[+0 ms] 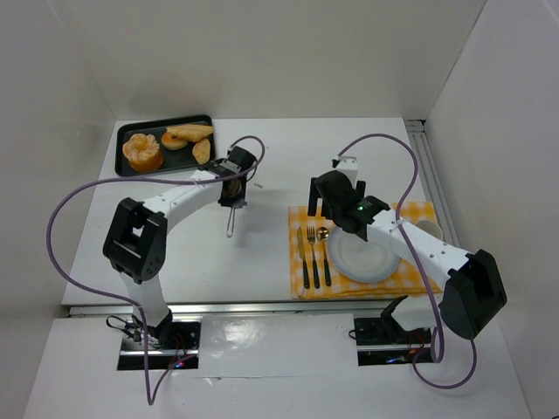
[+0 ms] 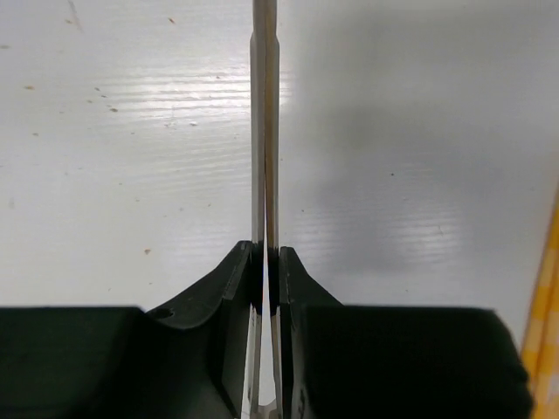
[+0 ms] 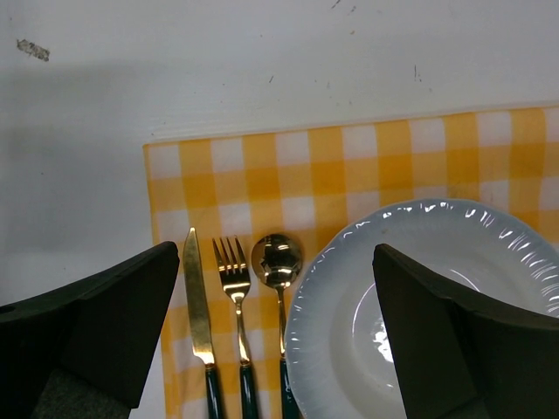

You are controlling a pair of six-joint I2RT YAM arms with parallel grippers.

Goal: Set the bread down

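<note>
Several bread pieces lie on a black tray (image 1: 120, 131) at the back left: a round orange loaf (image 1: 142, 151) and long rolls (image 1: 189, 133). My left gripper (image 1: 233, 190) (image 2: 265, 253) is just right of the tray, shut on thin metal tongs (image 1: 231, 218) (image 2: 265, 131) that point towards the near edge above the bare table. My right gripper (image 1: 334, 202) (image 3: 276, 253) is open and empty, hovering over the left part of a yellow checked placemat (image 1: 410, 214) (image 3: 288, 166). A white plate (image 1: 362, 255) (image 3: 437, 288) sits on the mat, empty.
A gold knife (image 3: 197, 297), fork (image 3: 232, 279) and spoon (image 3: 277, 260) with dark handles lie on the mat left of the plate. A pale cup (image 1: 428, 230) stands at the mat's right side. White walls enclose the table.
</note>
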